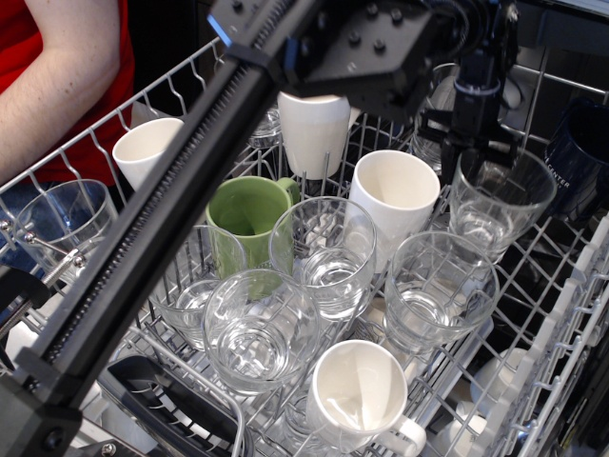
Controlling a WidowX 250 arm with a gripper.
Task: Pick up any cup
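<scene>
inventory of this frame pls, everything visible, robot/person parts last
cup: 1, clear glass tumbler, right rear of rack, at the gripper
other clear glasses: at least 5, centre, front, front left, far left; more behind the arm, count unclear
white mugs: 4, centre, rear, left, front
green mug: 1, left of centre
dark blue mug: 1, right edge
dish rack: 1, white wire, holds all
gripper: 1, black, at the cup's near rim; jaws closed on it
robot arm: 1, black, diagonal across the frame
person's arm: 1, red top, upper left
</scene>
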